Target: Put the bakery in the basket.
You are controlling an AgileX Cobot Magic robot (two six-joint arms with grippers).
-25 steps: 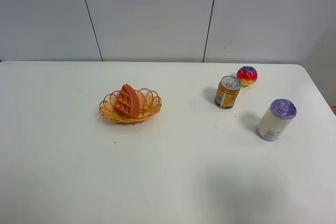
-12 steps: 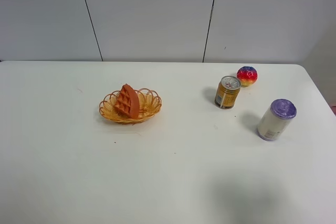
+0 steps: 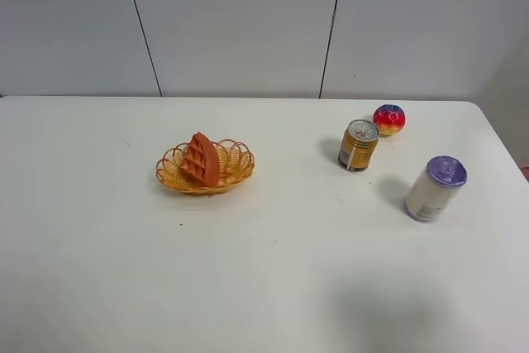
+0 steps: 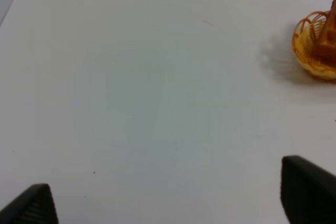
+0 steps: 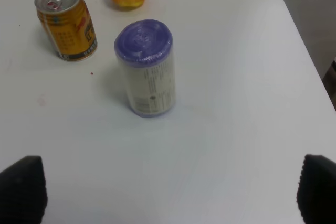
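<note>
1. The waffle (image 3: 202,159) sits inside the basket (image 3: 235,169), leaning on edge, on the left half of the worktop (image 3: 264,270). In the left wrist view only its edge shows, at the picture's border.
2. Judgement: the placing step looks done, since the waffle rests in the basket with nothing holding it.
3. Left gripper (image 4: 168,200): both fingertips show far apart with only bare worktop between, so it is open and empty, well away from the basket (image 4: 315,45).
4. Right gripper (image 5: 168,192): tips wide apart, open, holding nothing, looking down on the purple-capped can (image 5: 146,67).
5. Neither arm appears in the high view, so both seem pulled back.
6. The gold can (image 3: 358,145), purple-capped can (image 3: 436,188) and ball (image 3: 388,119) stand on the right, well apart from the basket, and are not part of the task.
7. Next move, as a guess: none needed beyond keeping the arms clear. If the waffle is to lie flatter, a gentle nudge would do, but that risks tipping it over the low rim.
</note>
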